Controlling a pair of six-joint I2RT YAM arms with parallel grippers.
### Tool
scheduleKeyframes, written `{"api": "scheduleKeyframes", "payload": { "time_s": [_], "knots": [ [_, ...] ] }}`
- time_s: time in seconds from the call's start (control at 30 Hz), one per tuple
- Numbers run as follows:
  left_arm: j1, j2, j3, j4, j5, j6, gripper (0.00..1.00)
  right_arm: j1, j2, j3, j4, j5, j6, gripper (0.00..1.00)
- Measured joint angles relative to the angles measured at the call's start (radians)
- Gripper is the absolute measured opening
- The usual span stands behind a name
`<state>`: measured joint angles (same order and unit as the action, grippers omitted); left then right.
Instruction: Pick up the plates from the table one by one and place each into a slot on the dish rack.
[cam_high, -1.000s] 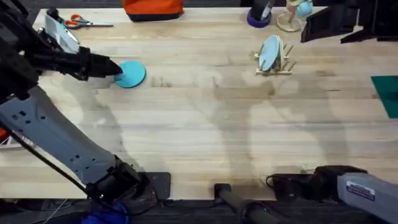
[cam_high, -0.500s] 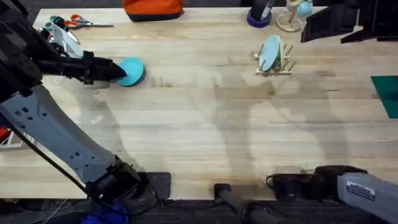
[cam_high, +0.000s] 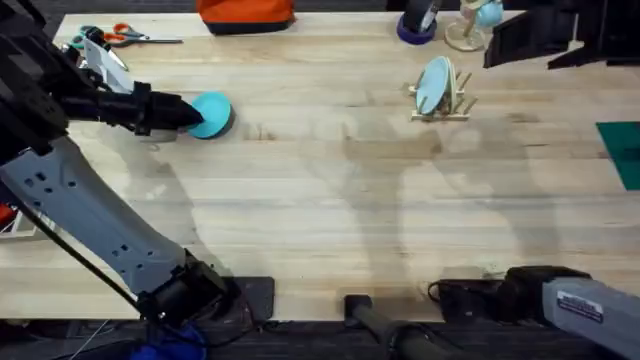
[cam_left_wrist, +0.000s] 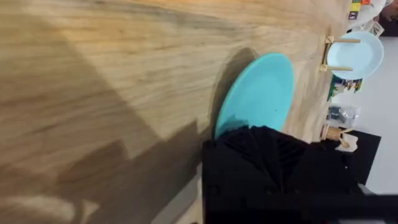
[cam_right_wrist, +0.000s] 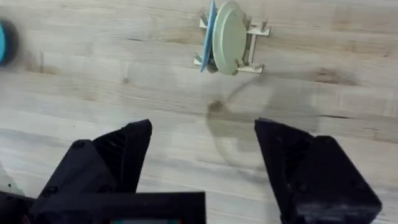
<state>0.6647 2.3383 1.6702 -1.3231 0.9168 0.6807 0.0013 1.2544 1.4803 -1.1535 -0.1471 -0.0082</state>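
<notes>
My left claw (cam_high: 190, 115) sits at the far left of the table (cam_high: 320, 220), its tips at the near-left rim of the loose plate (cam_high: 212, 114). From overhead I cannot tell whether the rim is pinched or just touched. The rack (cam_high: 440, 100) stands well apart at the far right, two plates (cam_high: 433, 85) already upright in it.

In my left wrist view, the loose plate (cam_left_wrist: 258, 93) lies by the wood with its edge running under my dark finger (cam_left_wrist: 261, 162); the grip itself is hidden. I judge I come in low so a finger can get under the rim.

In my right wrist view, my right claw (cam_right_wrist: 202, 162) hangs open and empty above bare table, leaving the rack (cam_right_wrist: 231, 38) unobstructed.
</notes>
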Motion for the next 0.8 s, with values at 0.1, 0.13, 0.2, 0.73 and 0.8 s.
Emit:
{"api": "scheduleKeyframes", "payload": {
  "time_s": [0.1, 0.13, 0.2, 0.73, 0.8],
  "knots": [
    [0.0, 0.0, 0.0, 0.0, 0.0, 0.0, 0.04, 0.0, 0.0, 0.0, 0.0, 0.0, 0.0, 0.995],
    [0.0, 0.0, 0.0, 0.0, 0.0, 0.0, 0.04, 0.0, 0.0, 0.0, 0.0, 0.0, 0.0, 0.995],
    [0.0, 0.0, 0.0, 0.0, 0.0, 0.0, 0.04, 0.0, 0.0, 0.0, 0.0, 0.0, 0.0, 0.995],
    [-0.002, 0.007, 0.019, -0.019, -0.005, -0.01, 0.039, 0.0, 0.0, 0.0, 0.006, 0.0, 0.0, 0.995],
    [-0.003, 0.019, 0.048, -0.039, -0.009, -0.012, 0.039, 0.0, 0.0, 0.0, 0.007, 0.0, 0.0, 0.995]
  ]
}}
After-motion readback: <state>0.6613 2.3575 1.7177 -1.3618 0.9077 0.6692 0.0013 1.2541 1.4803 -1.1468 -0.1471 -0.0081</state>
